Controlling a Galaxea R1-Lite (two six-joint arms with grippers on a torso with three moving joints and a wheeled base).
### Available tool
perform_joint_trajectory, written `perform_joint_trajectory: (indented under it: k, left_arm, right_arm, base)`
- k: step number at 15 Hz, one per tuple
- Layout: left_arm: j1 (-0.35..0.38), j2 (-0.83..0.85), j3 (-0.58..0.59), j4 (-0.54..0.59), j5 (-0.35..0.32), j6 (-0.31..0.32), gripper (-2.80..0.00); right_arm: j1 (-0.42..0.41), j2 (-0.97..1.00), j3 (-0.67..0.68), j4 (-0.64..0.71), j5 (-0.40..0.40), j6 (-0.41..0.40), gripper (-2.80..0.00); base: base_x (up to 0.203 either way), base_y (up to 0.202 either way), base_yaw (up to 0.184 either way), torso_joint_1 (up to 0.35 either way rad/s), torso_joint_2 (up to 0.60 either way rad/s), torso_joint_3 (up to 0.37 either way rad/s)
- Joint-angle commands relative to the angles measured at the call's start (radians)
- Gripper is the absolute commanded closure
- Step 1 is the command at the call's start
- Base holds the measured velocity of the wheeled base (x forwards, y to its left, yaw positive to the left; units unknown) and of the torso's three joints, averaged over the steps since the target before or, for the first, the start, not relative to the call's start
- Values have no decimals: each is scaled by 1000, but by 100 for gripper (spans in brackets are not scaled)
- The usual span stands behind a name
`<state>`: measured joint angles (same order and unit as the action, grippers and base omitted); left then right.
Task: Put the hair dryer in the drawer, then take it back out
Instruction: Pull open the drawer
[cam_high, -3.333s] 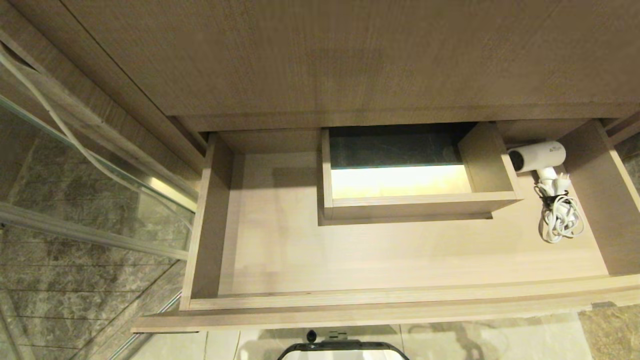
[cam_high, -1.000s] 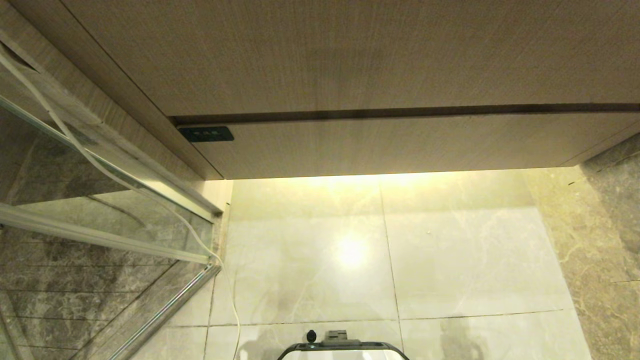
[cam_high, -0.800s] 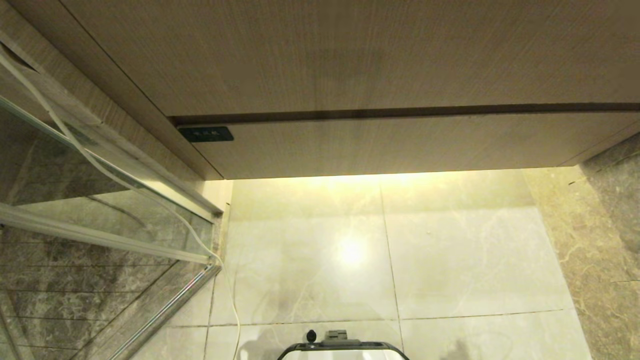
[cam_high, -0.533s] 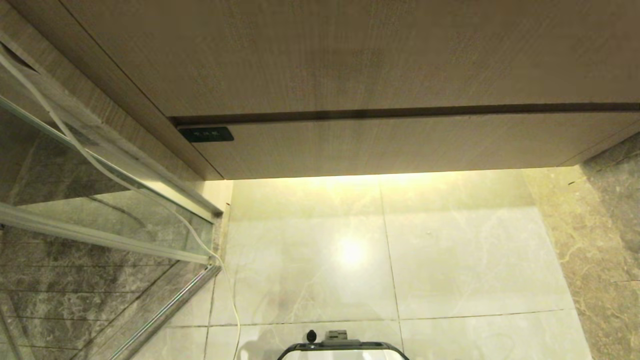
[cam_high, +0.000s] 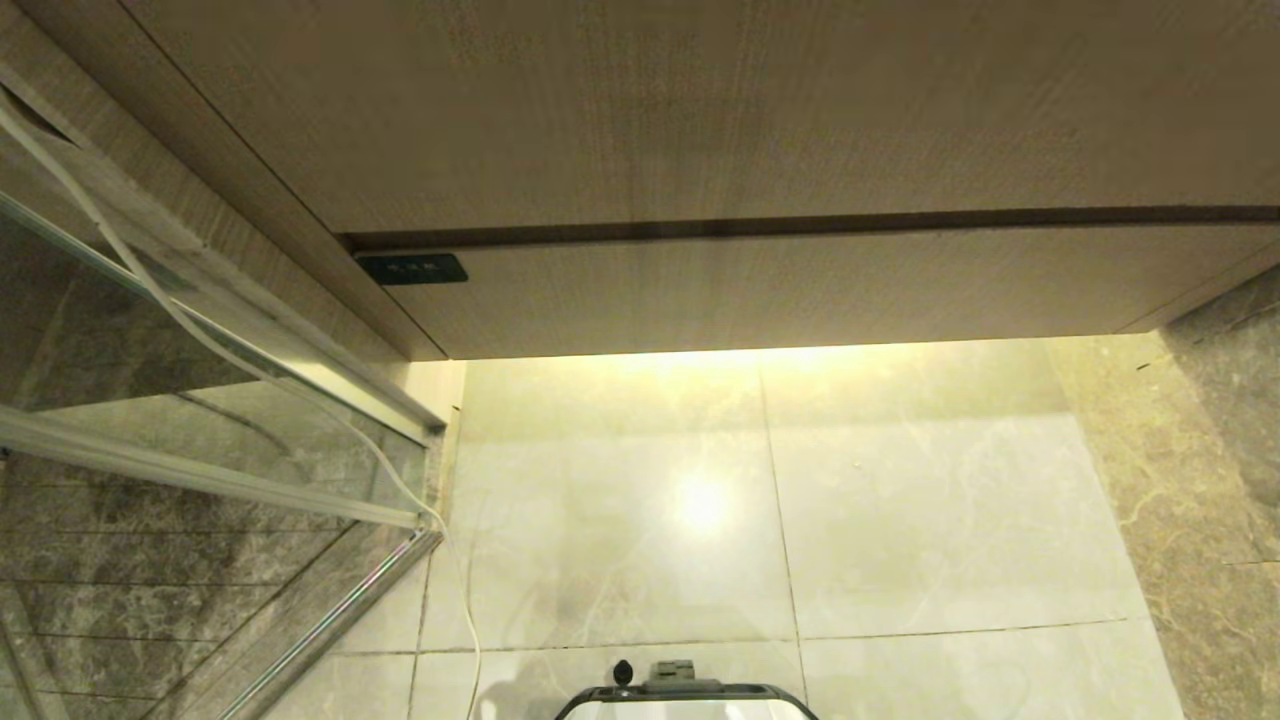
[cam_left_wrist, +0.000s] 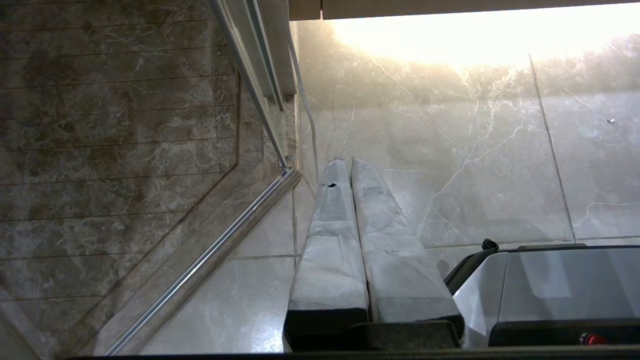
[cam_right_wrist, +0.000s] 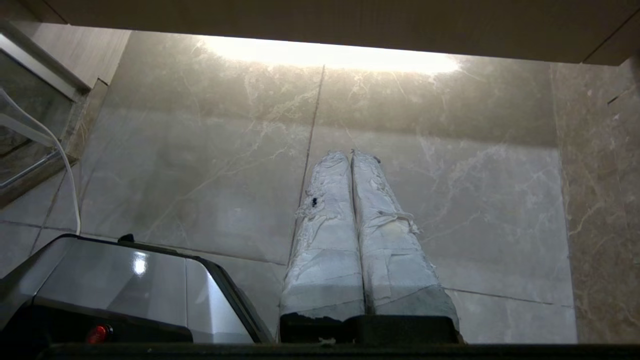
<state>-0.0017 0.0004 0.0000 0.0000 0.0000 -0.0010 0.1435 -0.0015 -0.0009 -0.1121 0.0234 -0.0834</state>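
Note:
The drawer (cam_high: 780, 295) is closed, and only its flat light wood front shows below the taller wood panel (cam_high: 700, 110). The hair dryer is hidden. Neither arm appears in the head view. In the left wrist view my left gripper (cam_left_wrist: 348, 160) hangs over the pale floor tiles, its taped fingers (cam_left_wrist: 330, 235) pressed together with nothing between them. In the right wrist view my right gripper (cam_right_wrist: 350, 152) also points at the floor, shut and empty, with the cabinet's lit underside far beyond it.
A glass shower screen with a metal frame (cam_high: 200, 470) stands at the left, and a white cord (cam_high: 300, 400) runs down along it. A small black panel (cam_high: 412, 268) sits at the drawer front's left end. My own base (cam_high: 685, 695) is at the near edge.
About three seconds ago the drawer stood open with the hair dryer at its back right. It has been closed for the whole last second, and the head view has stayed the same since.

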Motion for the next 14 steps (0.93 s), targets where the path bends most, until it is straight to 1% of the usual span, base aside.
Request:
perform_joint_trajectory:
  k: [1,14]
  left_arm:
    - [0,0,0,0,0,-1,0]
    - [0,0,0,0,0,-1,0]
  right_arm:
    - [1,-38,41,2,-3,11,0]
    - [1,-38,41,2,-2,11,0]
  base:
    - [0,0,0,0,0,0]
    - [0,0,0,0,0,0]
